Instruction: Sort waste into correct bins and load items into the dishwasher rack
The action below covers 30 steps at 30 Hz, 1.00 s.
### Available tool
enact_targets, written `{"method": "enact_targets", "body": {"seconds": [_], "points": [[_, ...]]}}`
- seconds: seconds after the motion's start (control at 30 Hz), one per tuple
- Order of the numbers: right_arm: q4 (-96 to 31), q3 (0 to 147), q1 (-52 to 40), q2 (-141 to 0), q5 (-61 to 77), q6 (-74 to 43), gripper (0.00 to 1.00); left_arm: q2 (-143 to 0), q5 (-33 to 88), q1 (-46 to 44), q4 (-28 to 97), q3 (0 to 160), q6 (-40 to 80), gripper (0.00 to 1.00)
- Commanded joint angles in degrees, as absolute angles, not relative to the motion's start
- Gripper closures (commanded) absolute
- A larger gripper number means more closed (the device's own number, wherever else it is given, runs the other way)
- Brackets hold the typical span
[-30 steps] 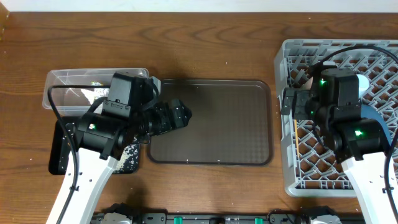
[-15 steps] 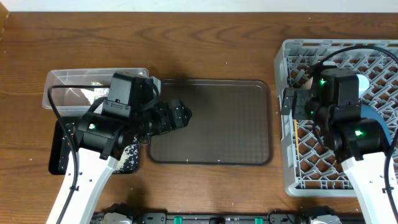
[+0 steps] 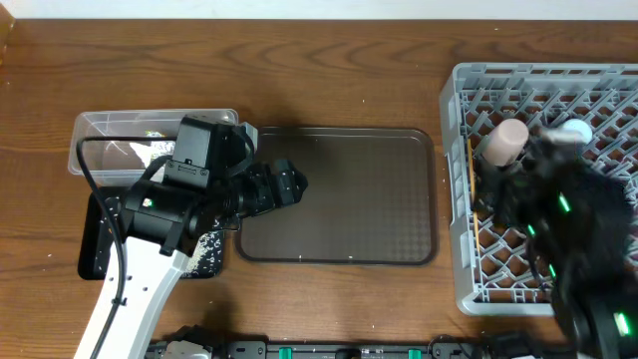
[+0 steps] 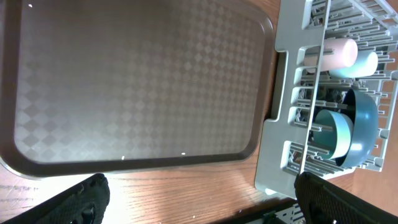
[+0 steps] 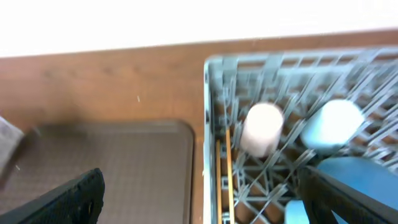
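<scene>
- Overhead: left gripper well above the left edge of the brown tray, just right of the clear tub and the black tray. Risk of shoving the brown tray, or of sweeping the rice grains at the black tray's right end onto the table, through a careless swing of that arm.
- Overhead again: right arm only a dark blur above the rack, so no telling its jaws here. Pink cup lying on its side at the rack's far left, pale blue cup to its right, chopsticks along the left wall. Danger of clipping a cup or catching a peg on a fast, low pass.
- Left wrist: fingers spread wide, nothing between them. Brown tray bare below; to the right, the rack holding both cups and the blue bowl propped on edge. Hard to see anything left to pick up, so a wasted grab at the bare tray is possible.
- Right wrist: right gripper wide open and empty, above the gap between brown tray and rack. Picture soft. Cups loose among the pegs, so likely to roll if bumped; chopsticks thin enough to slip through the lattice if jolted.
</scene>
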<state>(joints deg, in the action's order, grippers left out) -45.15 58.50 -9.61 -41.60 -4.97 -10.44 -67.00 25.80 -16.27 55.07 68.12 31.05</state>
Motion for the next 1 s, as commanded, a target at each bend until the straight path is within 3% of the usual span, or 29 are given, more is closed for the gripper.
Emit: {"method": "enact_targets", "body": {"seconds": [0.0, 0.33, 0.8, 0.97], "points": [[-45.2, 56.9, -9.8, -34.0, -6.9, -10.6, 0.01, -67.1, 26.3, -16.0, 55.0, 68.8, 30.3, 0.02], [-39.5, 49.1, -11.2, -18.5, -7.0, -10.6, 0.01, -67.1, 26.3, -16.0, 55.0, 68.8, 30.3, 0.02], [-3.9, 18.0, -11.0, -0.8, -4.4, -10.6, 0.01, -67.1, 26.3, -16.0, 55.0, 68.8, 30.3, 0.02], [7.3, 8.2, -10.0, -0.3, -3.6, -11.4, 0.01, -67.1, 26.3, -16.0, 55.0, 68.8, 30.3, 0.02]]}}
